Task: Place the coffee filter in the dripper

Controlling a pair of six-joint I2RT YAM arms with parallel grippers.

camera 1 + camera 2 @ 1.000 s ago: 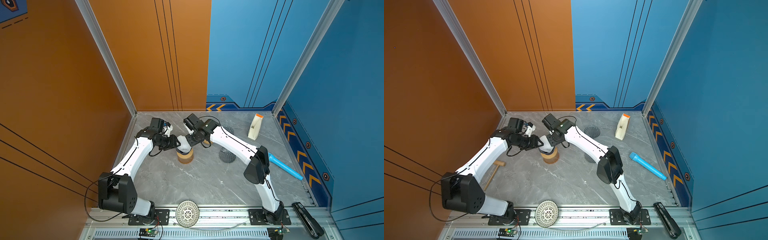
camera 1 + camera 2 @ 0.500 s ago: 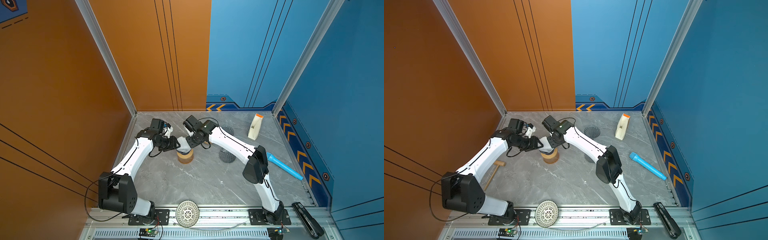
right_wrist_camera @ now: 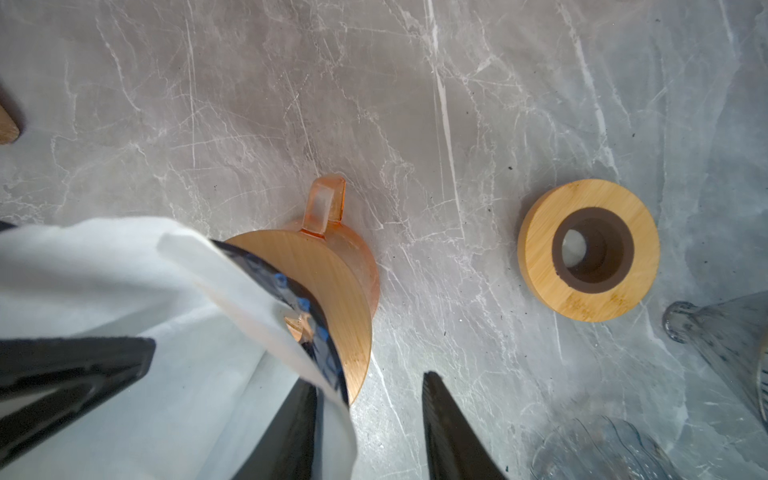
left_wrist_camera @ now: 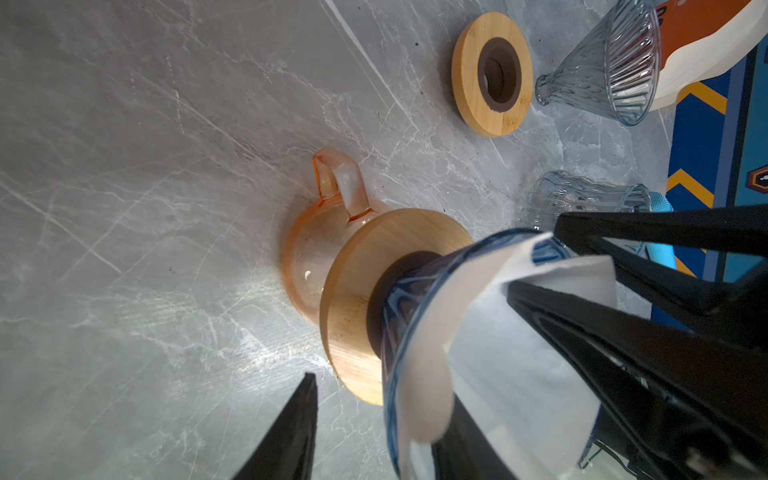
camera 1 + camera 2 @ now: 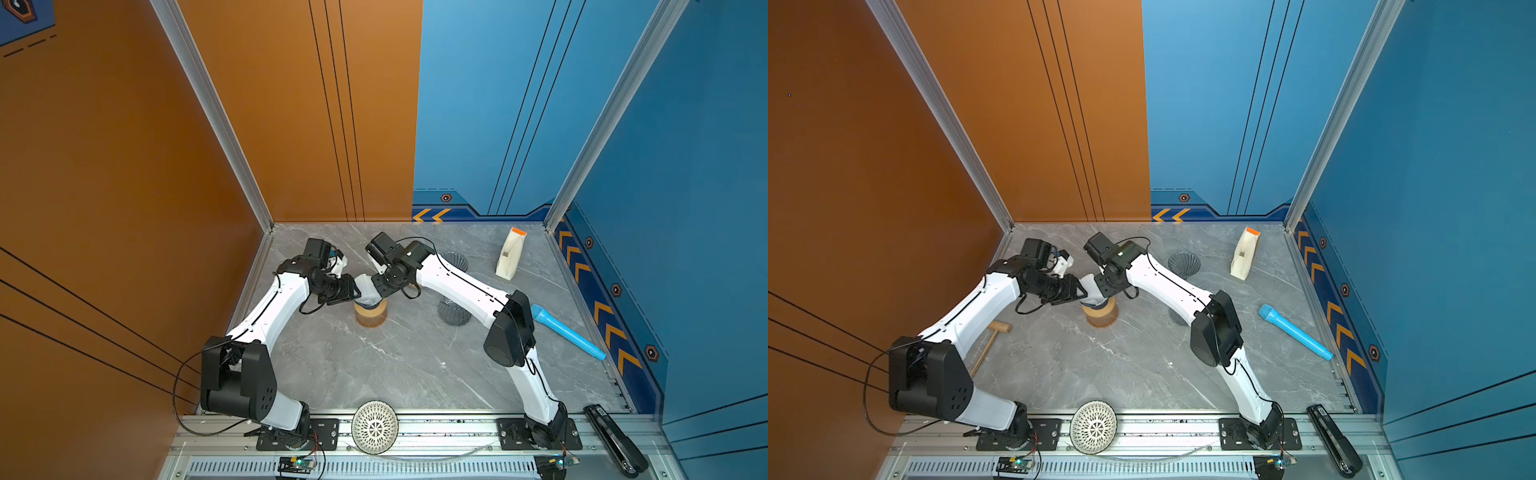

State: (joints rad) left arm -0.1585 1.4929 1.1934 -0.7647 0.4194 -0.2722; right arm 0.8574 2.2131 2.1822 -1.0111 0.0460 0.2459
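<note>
The white paper coffee filter (image 4: 519, 332) (image 3: 124, 282) sits opened inside the blue-tinted glass dripper (image 4: 399, 316) (image 3: 316, 332). The dripper stands on a wooden collar (image 4: 365, 291) on top of an orange glass carafe (image 4: 307, 249) (image 5: 370, 318). My left gripper (image 4: 374, 440) (image 5: 356, 293) is open and straddles the rim, one finger inside the filter and one outside, clear of the glass. My right gripper (image 3: 365, 432) (image 5: 377, 291) is open and straddles the opposite rim the same way. In both top views the filter (image 5: 1096, 289) shows between the two grippers.
A spare wooden collar (image 3: 588, 249) lies beside the carafe. Another glass dripper and a glass cup are to the right. Further right are a white dispenser (image 5: 510, 253) and a blue flashlight (image 5: 567, 330). A wooden mallet (image 5: 990, 340), a white lattice bowl (image 5: 375, 426) and a black stapler (image 5: 615, 438) lie nearer the front.
The right arm has come down a little, bringing its gripper closer over the dripper. The left arm has come down a little too, and the carafe has stayed in place.
</note>
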